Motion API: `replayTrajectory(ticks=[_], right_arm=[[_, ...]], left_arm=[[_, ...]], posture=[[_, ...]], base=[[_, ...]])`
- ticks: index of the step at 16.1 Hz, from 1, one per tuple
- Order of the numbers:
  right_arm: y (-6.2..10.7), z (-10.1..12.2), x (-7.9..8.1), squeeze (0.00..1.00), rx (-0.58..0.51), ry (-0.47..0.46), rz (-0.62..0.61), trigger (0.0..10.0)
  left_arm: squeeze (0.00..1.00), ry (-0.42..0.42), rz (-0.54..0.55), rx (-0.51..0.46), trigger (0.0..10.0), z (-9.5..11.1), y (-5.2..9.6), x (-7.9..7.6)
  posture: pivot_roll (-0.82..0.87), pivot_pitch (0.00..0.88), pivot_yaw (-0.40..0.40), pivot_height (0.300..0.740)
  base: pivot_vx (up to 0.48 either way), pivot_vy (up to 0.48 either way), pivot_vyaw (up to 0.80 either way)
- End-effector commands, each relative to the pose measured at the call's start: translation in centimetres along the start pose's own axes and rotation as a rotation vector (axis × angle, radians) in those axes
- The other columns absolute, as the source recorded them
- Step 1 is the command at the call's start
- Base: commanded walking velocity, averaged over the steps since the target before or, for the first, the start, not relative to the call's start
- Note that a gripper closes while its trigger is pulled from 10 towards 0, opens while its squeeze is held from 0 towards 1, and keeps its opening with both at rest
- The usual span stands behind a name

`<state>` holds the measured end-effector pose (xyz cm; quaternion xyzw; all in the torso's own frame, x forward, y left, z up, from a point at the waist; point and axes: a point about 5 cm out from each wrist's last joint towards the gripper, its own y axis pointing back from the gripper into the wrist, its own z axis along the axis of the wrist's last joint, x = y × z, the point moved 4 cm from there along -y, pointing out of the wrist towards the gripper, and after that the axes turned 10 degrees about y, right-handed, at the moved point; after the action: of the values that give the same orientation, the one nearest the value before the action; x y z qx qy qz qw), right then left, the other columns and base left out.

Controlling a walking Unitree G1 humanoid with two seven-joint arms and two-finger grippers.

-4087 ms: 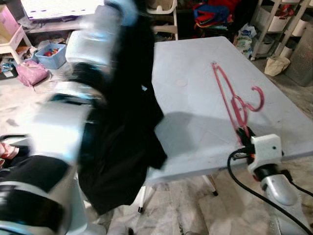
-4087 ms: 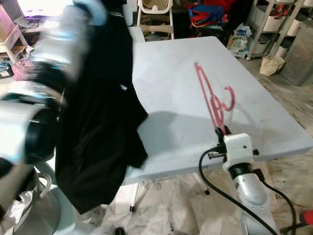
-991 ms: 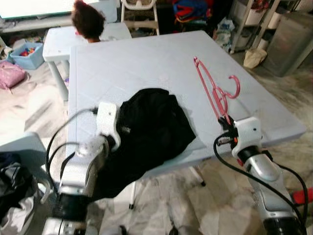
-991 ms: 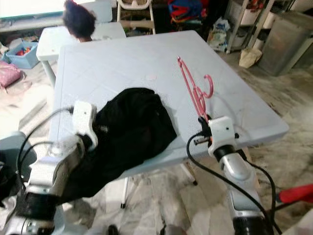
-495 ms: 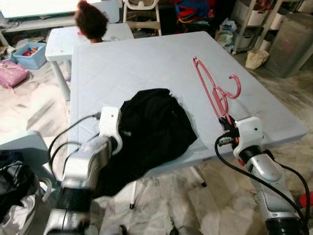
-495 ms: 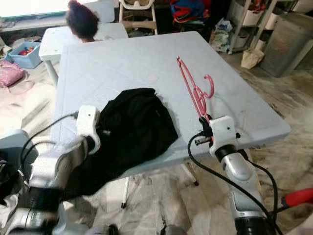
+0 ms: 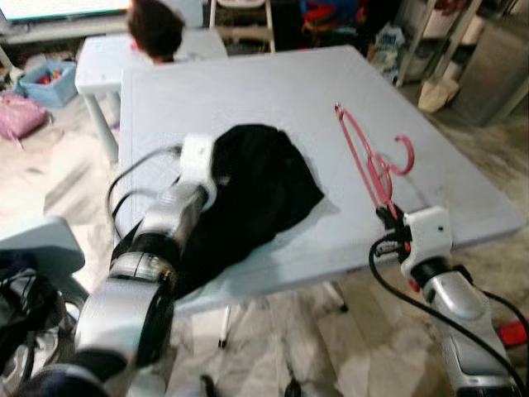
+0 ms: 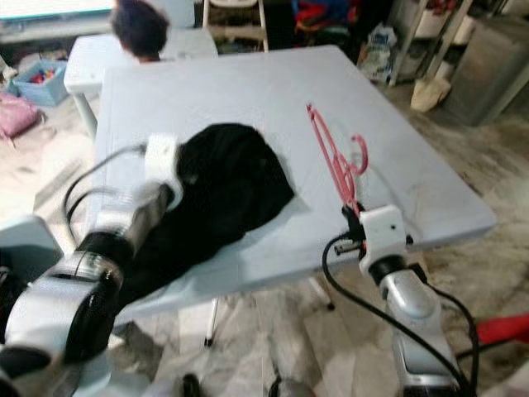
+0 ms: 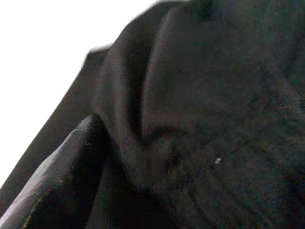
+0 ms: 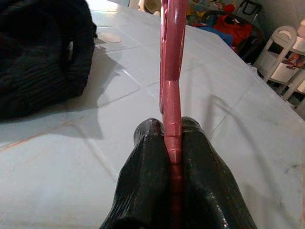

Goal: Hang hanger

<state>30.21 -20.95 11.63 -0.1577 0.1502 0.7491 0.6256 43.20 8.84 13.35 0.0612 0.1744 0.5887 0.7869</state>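
Pink hanger: stands tilted over the right half of the pale blue worktop, hook to the right, one shoulder tip up and away from the robot, near end clamped between the black fingers of the right end effector at the worktop's near edge.
Black garment: heaped on the worktop left of the hanger, apart from it, one part trailing over the near edge.
Left end effector: buried in the garment; finger state cannot be told.
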Motion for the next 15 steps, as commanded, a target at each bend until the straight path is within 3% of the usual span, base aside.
replayTrajectory(ticks=[1, 2, 5, 8, 10, 11, 12, 13, 15], right_arm=[[0.0, -1.0, 0.7, 0.00, 0.050, -0.024, 0.015, 10.0], [-0.1, -0.8, 0.7, 0.00, 0.047, -0.022, 0.012, 10.0], [-0.2, -0.6, 0.5, 0.00, 0.042, -0.023, 0.000, 10.0], [-0.2, -0.7, 0.6, 0.00, 0.045, -0.034, -0.012, 10.0], [-0.4, -1.0, 0.9, 0.00, 0.049, -0.045, -0.002, 10.0], [-0.7, -1.0, 1.2, 0.00, 0.048, -0.054, 0.010, 10.0], [-1.0, -0.9, 1.3, 0.00, 0.044, -0.055, 0.015, 10.0], [-1.3, -0.8, 1.4, 0.00, 0.040, -0.058, 0.014, 10.0], [-1.8, -0.8, 1.4, 0.00, 0.038, -0.061, 0.012, 10.0]], left_arm=[[0.00, -0.061, -0.115, -0.037, 10.0, 1.6, -0.6, -3.3], [0.00, -0.081, -0.151, -0.042, 10.0, 2.1, -0.7, -4.4], [0.00, -0.200, -0.135, -0.128, 10.0, 4.9, -0.8, -5.5], [0.00, -0.258, -0.030, -0.212, 10.0, 6.5, -0.3, -2.6], [0.00, -0.323, 0.024, -0.169, 10.0, 5.5, 0.1, -0.2], [0.00, -0.207, 0.006, -0.089, 10.0, 4.0, 0.1, 0.6], [0.00, -0.184, -0.056, -0.051, 10.0, 2.8, 0.3, 0.3], [0.00, -0.342, -0.090, -0.116, 10.0, 2.6, 1.0, 0.0], [0.00, -0.422, -0.160, -0.137, 10.0, 1.0, 2.4, -0.6]], posture=[[-0.13, 0.103, 0.012, 0.740], [-0.14, 0.101, 0.015, 0.740], [-0.13, 0.095, 0.023, 0.740], [-0.11, 0.087, 0.031, 0.740], [-0.08, 0.084, 0.028, 0.740], [-0.06, 0.079, 0.029, 0.740], [-0.05, 0.074, 0.031, 0.740], [-0.04, 0.073, 0.030, 0.740], [-0.02, 0.068, 0.032, 0.740]], base=[[0.000, 0.000, 0.00], [0.000, 0.000, 0.00], [0.000, 0.000, 0.00], [0.000, 0.000, 0.00], [0.000, 0.000, 0.00], [0.000, 0.000, 0.00], [0.000, 0.000, 0.00], [0.000, 0.000, 0.00], [0.000, 0.000, 0.00]])
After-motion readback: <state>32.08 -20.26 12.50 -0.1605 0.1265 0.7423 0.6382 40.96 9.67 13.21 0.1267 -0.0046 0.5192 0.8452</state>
